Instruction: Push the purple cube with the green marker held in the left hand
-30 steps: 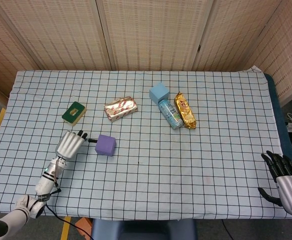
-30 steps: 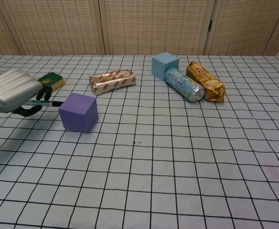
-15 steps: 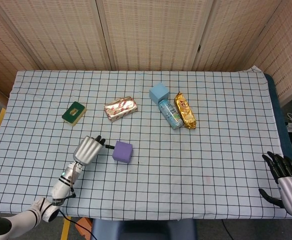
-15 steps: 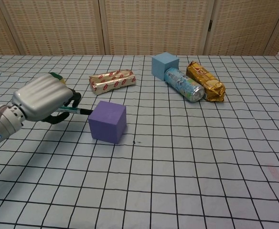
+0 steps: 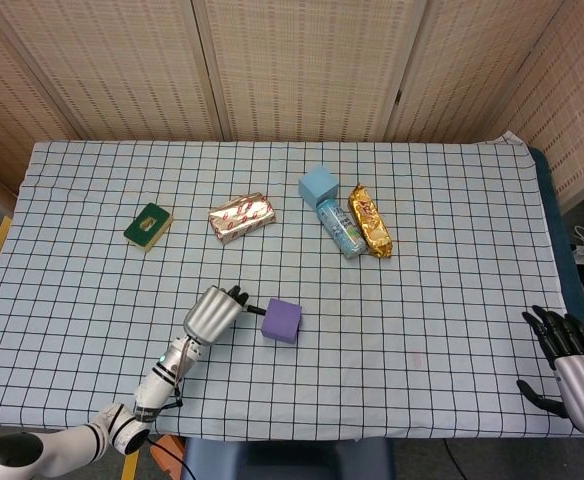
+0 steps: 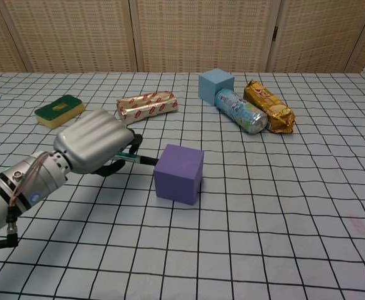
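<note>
Fingers of the left hand (image 6: 95, 140) are curling closed around the green marker (image 6: 135, 159), gripping its barrel so that only a short length with the dark tip is sticking out past them toward the robot's right. That tip is meeting, or all but meeting, the near left face of the purple cube (image 6: 179, 174); the head view shows the same contact between the left hand (image 5: 213, 310), the marker (image 5: 251, 309) and the cube (image 5: 282, 320). The cube is sitting flat on the checked tablecloth (image 6: 282, 206), toward the front of the table and a little left of its middle.

At the far right edge of the head view, the right hand (image 5: 572, 365) is hanging beside the table with its dark fingers (image 5: 550, 328) spread apart and holding nothing; the chest view is not showing it.

Farther back, a green sponge (image 6: 60, 110) is lying to the left, a red-and-white wrapped packet (image 6: 146, 106) near the middle, and a light blue cube (image 6: 215, 85), a tipped-over can (image 6: 240, 110) and a gold snack packet (image 6: 268, 106) are crowding together, each touching or just beside its neighbour.
</note>
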Motion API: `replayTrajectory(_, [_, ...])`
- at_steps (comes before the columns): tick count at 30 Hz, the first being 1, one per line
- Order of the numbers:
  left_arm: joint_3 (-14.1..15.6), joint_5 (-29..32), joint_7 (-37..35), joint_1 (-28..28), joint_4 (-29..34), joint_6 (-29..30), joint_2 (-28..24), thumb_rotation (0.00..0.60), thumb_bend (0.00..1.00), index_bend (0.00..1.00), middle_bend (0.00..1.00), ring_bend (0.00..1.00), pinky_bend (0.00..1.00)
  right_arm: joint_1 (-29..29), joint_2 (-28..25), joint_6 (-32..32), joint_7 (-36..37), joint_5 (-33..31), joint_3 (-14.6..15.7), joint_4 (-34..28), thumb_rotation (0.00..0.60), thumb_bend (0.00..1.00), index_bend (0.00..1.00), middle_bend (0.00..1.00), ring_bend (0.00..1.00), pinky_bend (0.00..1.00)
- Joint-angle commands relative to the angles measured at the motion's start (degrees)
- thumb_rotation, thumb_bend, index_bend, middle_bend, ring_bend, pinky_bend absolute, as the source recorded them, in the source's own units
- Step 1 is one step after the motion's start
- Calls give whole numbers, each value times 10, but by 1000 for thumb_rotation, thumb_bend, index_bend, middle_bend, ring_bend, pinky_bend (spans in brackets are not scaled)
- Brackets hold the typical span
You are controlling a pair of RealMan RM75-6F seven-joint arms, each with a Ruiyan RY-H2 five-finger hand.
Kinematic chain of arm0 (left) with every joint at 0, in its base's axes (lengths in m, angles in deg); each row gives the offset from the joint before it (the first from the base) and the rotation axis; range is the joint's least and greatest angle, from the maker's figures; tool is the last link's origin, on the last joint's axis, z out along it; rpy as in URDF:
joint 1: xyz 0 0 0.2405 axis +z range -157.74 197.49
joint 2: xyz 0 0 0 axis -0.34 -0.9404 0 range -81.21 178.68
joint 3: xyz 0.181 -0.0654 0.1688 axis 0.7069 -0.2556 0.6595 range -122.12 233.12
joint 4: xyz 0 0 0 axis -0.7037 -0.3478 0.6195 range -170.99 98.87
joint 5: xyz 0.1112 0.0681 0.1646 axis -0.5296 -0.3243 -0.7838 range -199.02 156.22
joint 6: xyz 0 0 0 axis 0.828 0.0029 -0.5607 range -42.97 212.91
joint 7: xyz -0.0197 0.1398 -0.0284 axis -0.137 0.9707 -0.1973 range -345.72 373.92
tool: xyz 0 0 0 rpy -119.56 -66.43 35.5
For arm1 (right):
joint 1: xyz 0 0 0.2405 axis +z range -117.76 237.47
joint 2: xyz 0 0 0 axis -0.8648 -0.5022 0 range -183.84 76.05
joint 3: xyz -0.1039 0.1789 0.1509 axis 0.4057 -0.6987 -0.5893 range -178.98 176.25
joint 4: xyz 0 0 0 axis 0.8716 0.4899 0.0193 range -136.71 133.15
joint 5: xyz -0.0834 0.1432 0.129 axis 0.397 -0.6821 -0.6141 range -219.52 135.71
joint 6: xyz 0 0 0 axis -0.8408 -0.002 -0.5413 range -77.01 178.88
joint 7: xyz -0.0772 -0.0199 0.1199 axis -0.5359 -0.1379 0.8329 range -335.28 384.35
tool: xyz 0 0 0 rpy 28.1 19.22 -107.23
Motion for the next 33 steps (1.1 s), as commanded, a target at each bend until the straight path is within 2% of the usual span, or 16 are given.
replayTrajectory(1, [-5, 3, 7, -6, 13, -5, 8, 600, 608, 853, 864, 812, 1000, 2, -1, 7, 4, -4, 0, 0, 600, 127, 0, 0, 0, 0])
replayTrajectory(17, [-12, 9, 83, -31, 54, -34, 51, 600, 607, 853, 865, 812, 1000, -3, -13, -3, 27, 2, 4, -1, 600, 127, 0, 0, 0, 0])
replayTrajectory(25, [-11, 7, 142, -31, 98, -26, 66, 600, 607, 853, 865, 815, 1000, -10, -23, -22, 52, 18, 9, 3, 600, 127, 0, 0, 0, 0])
replayTrajectory(33, [-8, 10, 174, -11, 137, -1, 45, 600, 606, 844, 863, 815, 1000, -13, -22, -29, 54, 31, 12, 6, 600, 127, 0, 0, 0, 0])
